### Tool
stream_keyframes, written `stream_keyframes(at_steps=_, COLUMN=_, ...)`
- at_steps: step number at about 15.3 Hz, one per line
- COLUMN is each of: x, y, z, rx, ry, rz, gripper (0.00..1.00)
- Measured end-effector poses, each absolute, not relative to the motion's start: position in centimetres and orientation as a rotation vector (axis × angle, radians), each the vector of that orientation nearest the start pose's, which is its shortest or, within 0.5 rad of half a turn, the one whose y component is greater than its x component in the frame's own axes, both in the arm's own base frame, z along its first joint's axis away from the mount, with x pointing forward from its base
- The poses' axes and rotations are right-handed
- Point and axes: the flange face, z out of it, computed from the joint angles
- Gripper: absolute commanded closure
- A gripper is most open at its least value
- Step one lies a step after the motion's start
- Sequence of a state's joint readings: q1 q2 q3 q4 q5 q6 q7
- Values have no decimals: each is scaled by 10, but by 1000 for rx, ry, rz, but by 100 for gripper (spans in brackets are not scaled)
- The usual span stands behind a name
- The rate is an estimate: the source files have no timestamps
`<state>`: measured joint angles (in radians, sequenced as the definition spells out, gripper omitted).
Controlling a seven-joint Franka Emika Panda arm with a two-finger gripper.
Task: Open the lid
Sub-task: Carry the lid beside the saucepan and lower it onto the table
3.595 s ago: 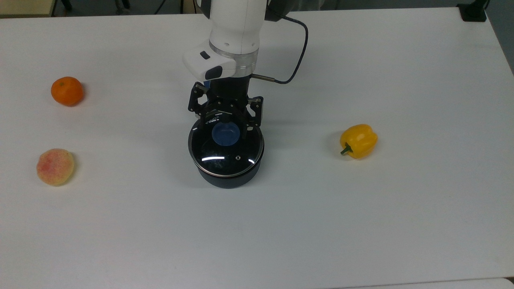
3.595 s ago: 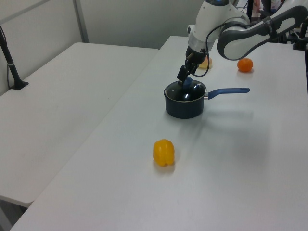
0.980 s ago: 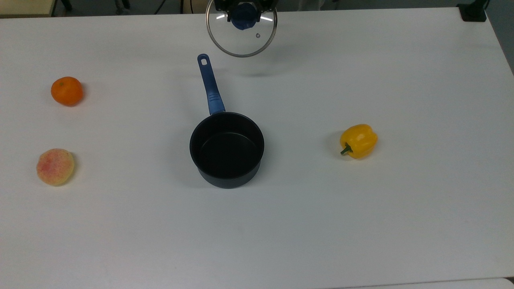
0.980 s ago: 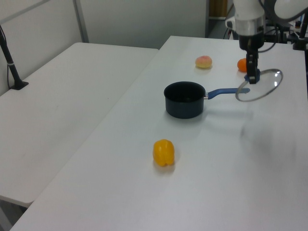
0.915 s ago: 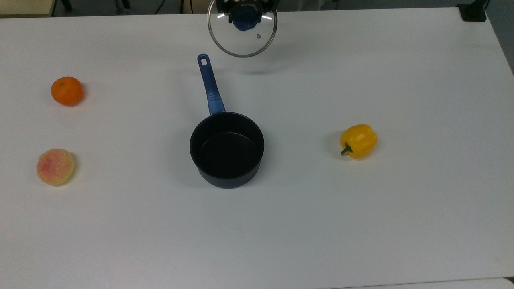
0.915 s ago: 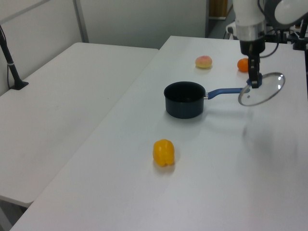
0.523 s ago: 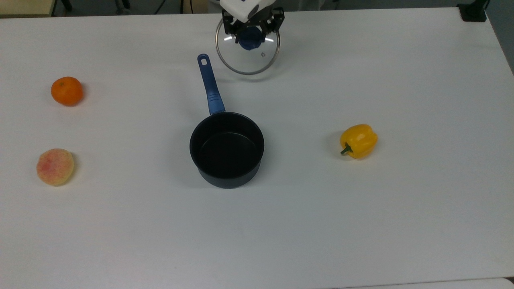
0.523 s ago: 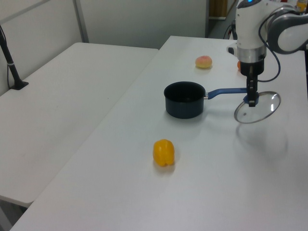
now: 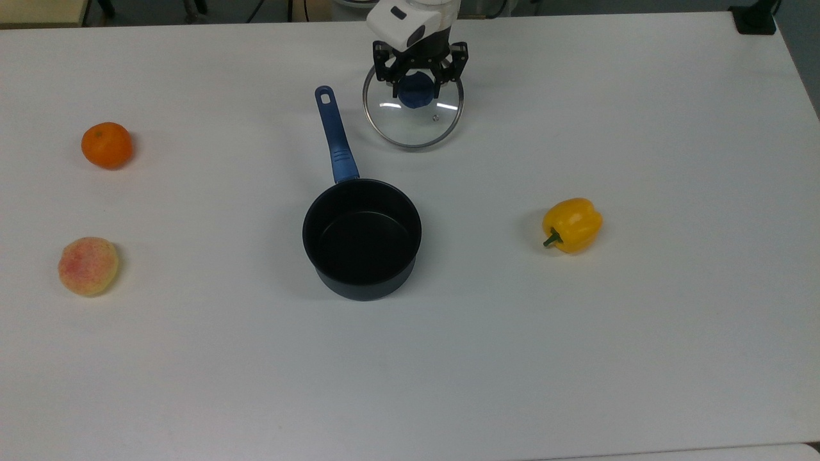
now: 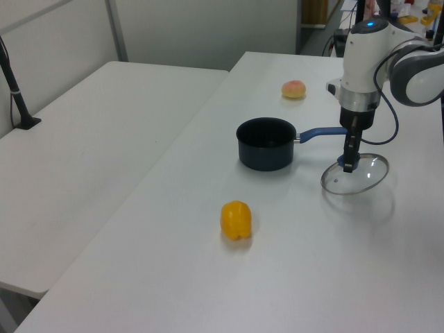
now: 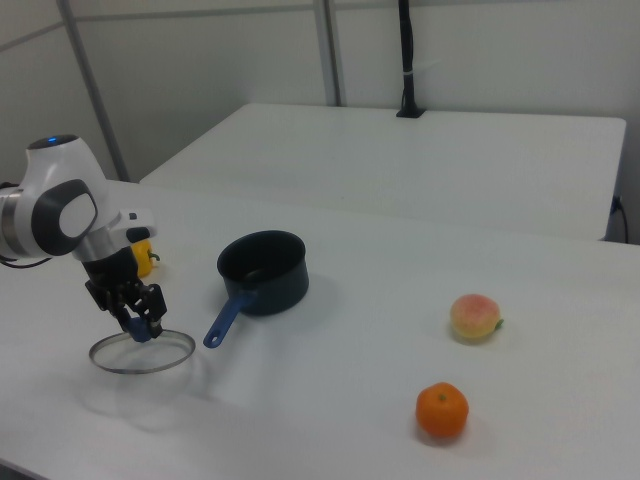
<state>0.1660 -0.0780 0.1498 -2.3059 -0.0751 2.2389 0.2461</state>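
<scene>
Black fingers of the hand [image 9: 418, 82] are clenched on the blue knob [image 9: 416, 91] of the lid [image 9: 413, 118], one finger on each side of it. The white arm [image 10: 364, 59] reaches down to it from above. In the left view the lid [image 10: 355, 175] hangs tilted, low over the table [image 9: 576, 352]; whether its lower edge touches the surface cannot be told. In the right view the hand [image 11: 137, 322] holds the lid [image 11: 142, 352] close over the table, near the view's lower left.

Taking the top view as a clock face centred on the lid, the dark saucepan [image 9: 362, 238] stands open at about 7 o'clock, well apart from the lid, its inside bare. Its blue handle [image 9: 335, 134] runs up toward 11 o'clock from the pot, so the handle's end lies just beside the lid, at the lid's 9 o'clock. A small steam-vent rivet [image 9: 435, 118] shows in the glass at about 4 o'clock from the knob.

Farther out, a yellow pepper [image 9: 571, 225] lies at about 4 o'clock from the lid. An orange [image 9: 107, 145] sits far off at 9 o'clock, and a peach [image 9: 88, 266] at about 8 o'clock.
</scene>
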Motion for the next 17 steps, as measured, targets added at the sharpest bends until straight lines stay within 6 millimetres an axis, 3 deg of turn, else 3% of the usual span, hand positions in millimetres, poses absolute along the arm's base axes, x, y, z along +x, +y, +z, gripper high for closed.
stream_keyframes(at_steps=5, x=480, y=144, z=360, rx=-3177, ry=-138, rz=-136, gripper=93)
stream_keyframes(at_steps=7, x=480, y=144, z=357, rx=-3177, ry=-125, rz=-135, gripper=67)
stream_keyframes(at_steps=10, x=480, y=144, z=357, rx=-3177, ry=-120, rz=-135, gripper=44)
stream_keyframes(at_steps=17, x=480, y=144, z=357, rx=-3178, ry=-107, rz=-130, gripper=24)
